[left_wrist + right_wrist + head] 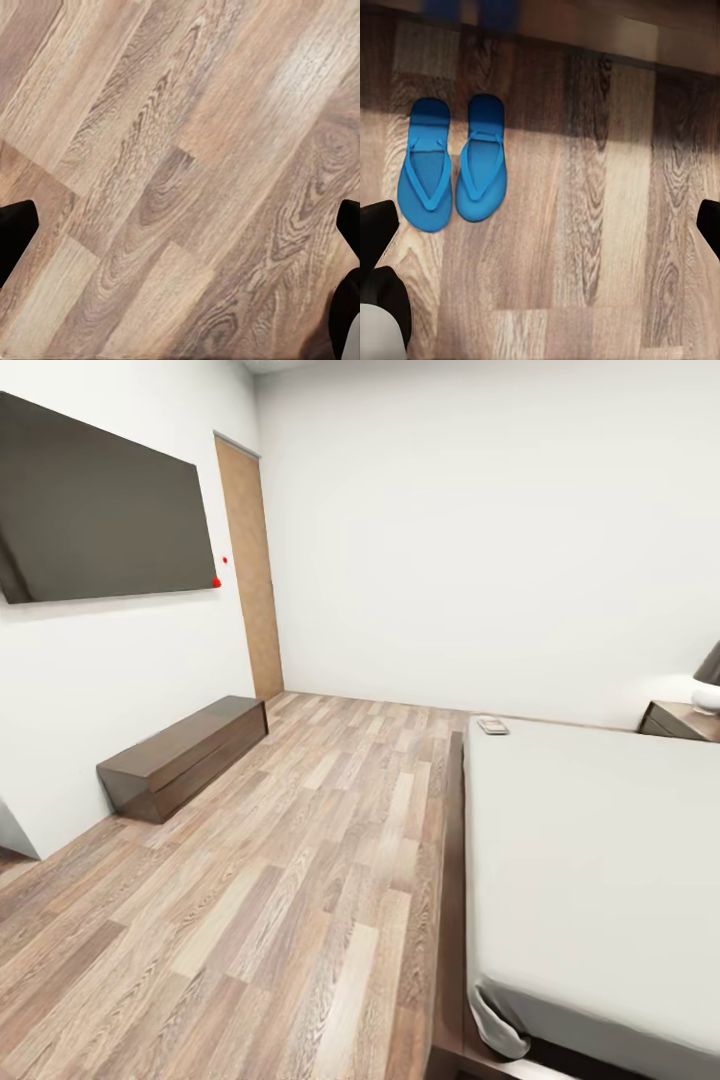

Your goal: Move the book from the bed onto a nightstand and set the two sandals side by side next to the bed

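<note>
Blue sandals [456,166] lie paired, so we roll along the bed [590,840] toward the book [493,726], both arms' fingers [16,234] spread and empty.

White walls [450,530] enclose a wood-plank floor [300,860] of mixed brown and pale boards. A large dark television [100,510] hangs on the wall; beyond it stands a tan wooden door [250,580], and below it on the floor sits a long, low dark wooden console [185,755].
</note>
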You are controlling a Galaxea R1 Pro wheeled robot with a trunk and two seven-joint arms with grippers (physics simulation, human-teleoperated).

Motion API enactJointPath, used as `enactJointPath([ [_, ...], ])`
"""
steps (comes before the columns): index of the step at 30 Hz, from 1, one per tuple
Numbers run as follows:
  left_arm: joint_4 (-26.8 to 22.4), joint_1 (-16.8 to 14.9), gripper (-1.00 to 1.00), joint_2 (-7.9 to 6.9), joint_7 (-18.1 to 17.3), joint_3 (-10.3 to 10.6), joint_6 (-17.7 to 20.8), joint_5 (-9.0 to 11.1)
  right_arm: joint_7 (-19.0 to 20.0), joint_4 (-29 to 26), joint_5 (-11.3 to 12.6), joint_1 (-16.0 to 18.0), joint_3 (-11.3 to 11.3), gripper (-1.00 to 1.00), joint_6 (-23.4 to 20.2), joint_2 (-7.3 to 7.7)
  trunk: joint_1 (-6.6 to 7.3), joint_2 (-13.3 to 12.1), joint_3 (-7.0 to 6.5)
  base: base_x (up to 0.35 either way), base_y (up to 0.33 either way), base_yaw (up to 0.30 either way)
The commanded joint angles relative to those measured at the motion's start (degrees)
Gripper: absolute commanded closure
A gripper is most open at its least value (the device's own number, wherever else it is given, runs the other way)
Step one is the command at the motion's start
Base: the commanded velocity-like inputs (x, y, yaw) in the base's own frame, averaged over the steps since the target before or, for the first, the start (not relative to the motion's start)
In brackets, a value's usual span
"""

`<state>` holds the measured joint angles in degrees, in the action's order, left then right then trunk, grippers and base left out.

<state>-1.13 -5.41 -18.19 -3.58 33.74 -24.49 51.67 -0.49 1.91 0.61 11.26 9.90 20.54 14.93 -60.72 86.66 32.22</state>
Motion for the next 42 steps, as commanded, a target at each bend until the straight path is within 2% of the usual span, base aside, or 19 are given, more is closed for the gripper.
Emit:
enactJointPath([
  [1,0.1,0.0,-1.0,0.0,-0.4,0.3,-0.1,0.6,0.0,0.2,0.1,0.1,0.1,-1.0,0.4,0.01,0.01,0.0,0.05,-0.065,0.066,0.288],
  [31,0.0,0.0,-1.0,0.08,-0.4,0.3,-0.1,0.6,0.0,0.2,0.0,0.1,0.1,-1.0,0.4,0.01,0.01,0.0,0.05,-0.036,0.039,0.29],
  [42,0.0,0.0,-1.0,0.08,-0.4,0.3,-0.1,0.5,0.0,0.2,0.0,0.1,0.1,-1.0,0.4,-0.01,0.01,0.0,0.05,0.095,0.076,0.29],
])
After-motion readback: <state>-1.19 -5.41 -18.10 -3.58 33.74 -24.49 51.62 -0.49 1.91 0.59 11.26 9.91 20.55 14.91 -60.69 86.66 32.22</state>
